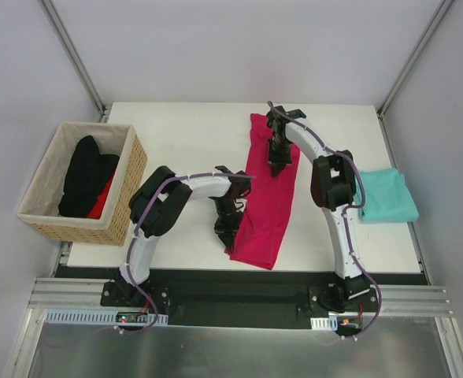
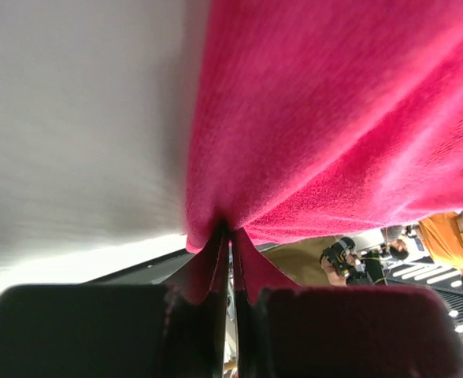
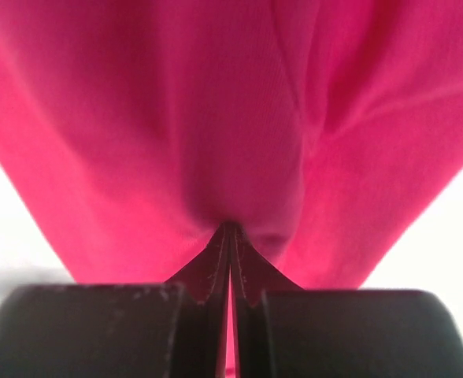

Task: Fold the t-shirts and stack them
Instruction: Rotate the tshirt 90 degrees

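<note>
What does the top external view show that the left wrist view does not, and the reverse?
Only top external: the woven wicker basket, the folded teal cloth t-shirt and the right gripper. Only left wrist: the left gripper seen close, shut on a cloth fold, and a person in orange in the background. Both: the crimson-pink cloth t-shirt on the white table.

Fingers (image 3: 209, 272) of the right gripper (image 3: 230, 240) pinch a fold of the crimson-pink t-shirt (image 3: 161, 118).
</note>
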Robot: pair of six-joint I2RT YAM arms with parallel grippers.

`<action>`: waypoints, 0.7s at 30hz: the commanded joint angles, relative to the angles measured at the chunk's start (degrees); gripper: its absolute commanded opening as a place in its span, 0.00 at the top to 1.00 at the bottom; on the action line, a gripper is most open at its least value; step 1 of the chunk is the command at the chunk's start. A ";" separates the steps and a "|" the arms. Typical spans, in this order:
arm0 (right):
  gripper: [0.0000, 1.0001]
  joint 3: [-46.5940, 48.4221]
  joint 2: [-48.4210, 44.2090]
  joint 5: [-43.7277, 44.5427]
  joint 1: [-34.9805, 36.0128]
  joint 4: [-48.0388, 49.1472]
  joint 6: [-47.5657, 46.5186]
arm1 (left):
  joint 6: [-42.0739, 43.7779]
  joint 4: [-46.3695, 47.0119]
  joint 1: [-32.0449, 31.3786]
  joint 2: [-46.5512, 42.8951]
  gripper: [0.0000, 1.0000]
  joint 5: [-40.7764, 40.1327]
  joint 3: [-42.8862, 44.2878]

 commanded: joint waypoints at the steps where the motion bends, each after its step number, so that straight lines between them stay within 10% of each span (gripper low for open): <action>1: 0.99 4.86 1.84 -0.99 -1.08 -0.49 1.24 | -1.63 -1.61 -0.67 -1.96 1.00 -0.20 -3.34; 16: 0.99 5.21 1.84 0.77 -3.98 1.61 0.63 | -2.42 -1.87 -0.67 -6.35 1.00 -1.34 -5.89; 21: 0.82 4.43 -0.96 -0.10 -3.81 1.70 0.36 | -2.16 -3.62 -0.67 -7.41 0.95 -3.80 -4.67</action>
